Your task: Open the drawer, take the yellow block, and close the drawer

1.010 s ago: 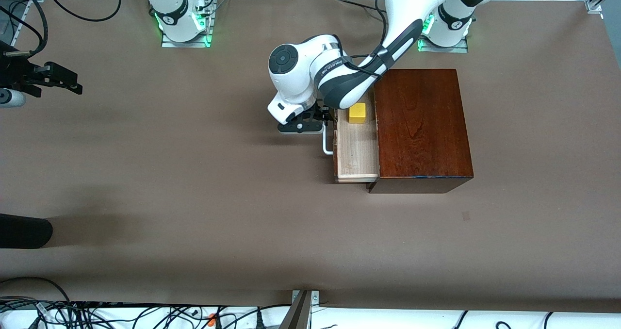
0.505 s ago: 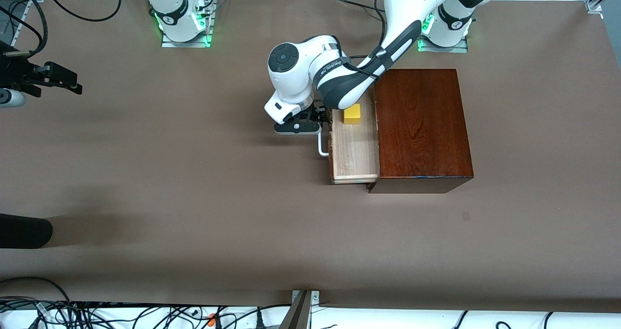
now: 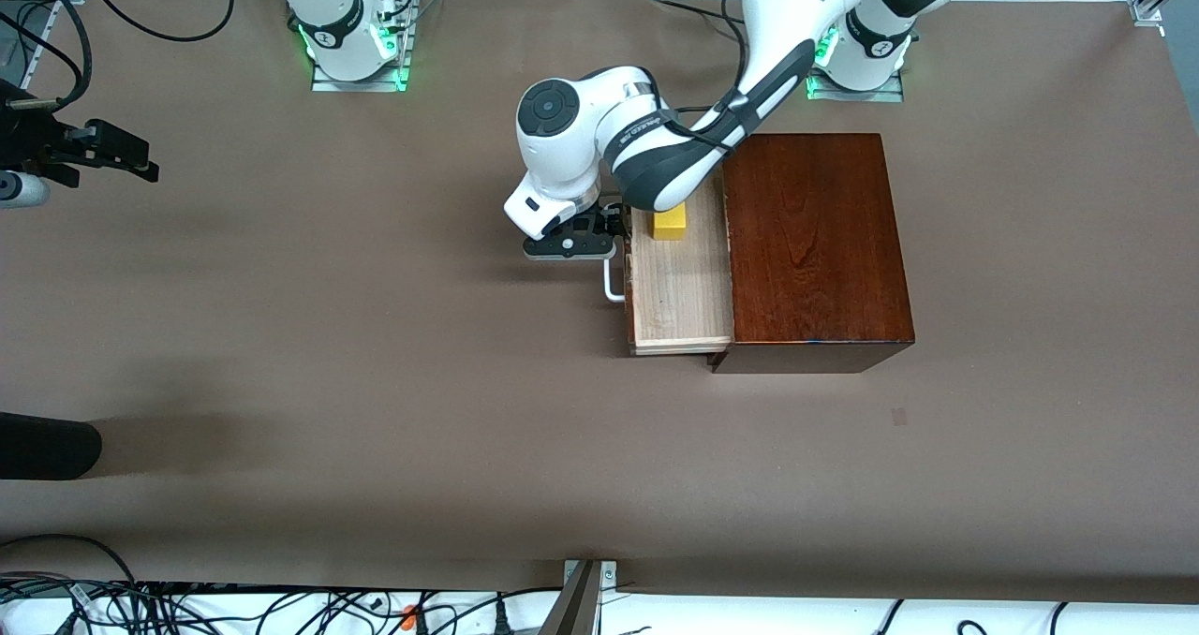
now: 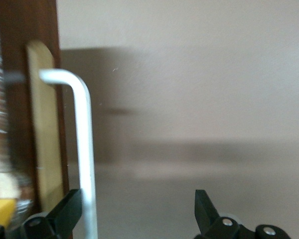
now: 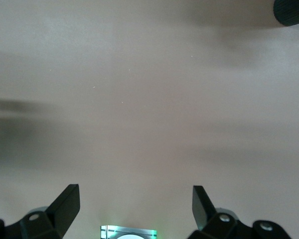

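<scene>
Front view: pale wood drawer point(image 3: 679, 288) pulled partly out of mahogany box point(image 3: 813, 242); small yellow block point(image 3: 670, 224) seen inside. Left gripper point(image 4: 134, 209) fingers wide, hooked round white bar handle point(image 4: 84, 149). Right gripper point(image 5: 134, 206) fingers wide, parked over worktop point(image 3: 375, 382).

No text, label, brand or number can be read with certainty; the left arm point(image 3: 646, 143), which reaches over the drawer point(image 3: 679, 288), bears a small line of lettering on its white wrist link, too small to make out
</scene>
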`<act>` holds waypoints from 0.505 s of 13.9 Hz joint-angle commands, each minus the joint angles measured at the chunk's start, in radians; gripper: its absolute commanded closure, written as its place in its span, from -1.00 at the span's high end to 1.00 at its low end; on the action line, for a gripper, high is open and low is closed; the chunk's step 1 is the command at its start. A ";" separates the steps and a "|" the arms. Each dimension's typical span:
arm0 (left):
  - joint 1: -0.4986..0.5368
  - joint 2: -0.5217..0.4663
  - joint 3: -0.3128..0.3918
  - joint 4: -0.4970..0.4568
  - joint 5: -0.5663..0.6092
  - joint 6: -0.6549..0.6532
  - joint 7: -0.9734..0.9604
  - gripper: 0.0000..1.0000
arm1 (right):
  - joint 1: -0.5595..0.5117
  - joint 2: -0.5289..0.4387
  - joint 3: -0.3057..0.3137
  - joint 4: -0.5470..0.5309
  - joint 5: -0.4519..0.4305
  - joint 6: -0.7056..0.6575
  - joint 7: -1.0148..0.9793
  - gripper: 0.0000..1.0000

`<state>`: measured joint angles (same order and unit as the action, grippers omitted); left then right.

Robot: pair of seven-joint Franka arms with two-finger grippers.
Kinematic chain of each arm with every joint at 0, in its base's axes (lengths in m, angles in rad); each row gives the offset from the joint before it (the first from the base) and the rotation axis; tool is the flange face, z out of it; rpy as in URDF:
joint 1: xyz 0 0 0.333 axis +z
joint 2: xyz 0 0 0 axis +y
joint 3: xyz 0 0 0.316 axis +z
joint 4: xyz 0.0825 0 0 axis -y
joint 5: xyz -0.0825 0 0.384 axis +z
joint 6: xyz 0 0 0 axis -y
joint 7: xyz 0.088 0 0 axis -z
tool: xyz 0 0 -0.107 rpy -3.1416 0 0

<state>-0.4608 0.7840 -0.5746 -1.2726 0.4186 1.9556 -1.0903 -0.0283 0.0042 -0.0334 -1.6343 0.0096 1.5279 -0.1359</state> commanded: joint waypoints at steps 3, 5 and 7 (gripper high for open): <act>0.164 -0.107 -0.158 0.006 -0.037 -0.118 0.042 1.00 | -0.008 0.010 0.004 0.022 -0.005 -0.017 -0.001 1.00; 0.261 -0.138 -0.233 0.004 -0.038 -0.177 0.073 1.00 | -0.007 0.011 0.004 0.021 -0.008 -0.018 -0.001 1.00; 0.435 -0.161 -0.370 -0.022 -0.038 -0.239 0.099 1.00 | -0.005 0.034 0.009 0.021 -0.008 -0.038 -0.002 1.00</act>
<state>-0.1881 0.6588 -0.8258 -1.2509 0.4056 1.7631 -1.0406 -0.0283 0.0111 -0.0336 -1.6348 0.0096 1.5197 -0.1359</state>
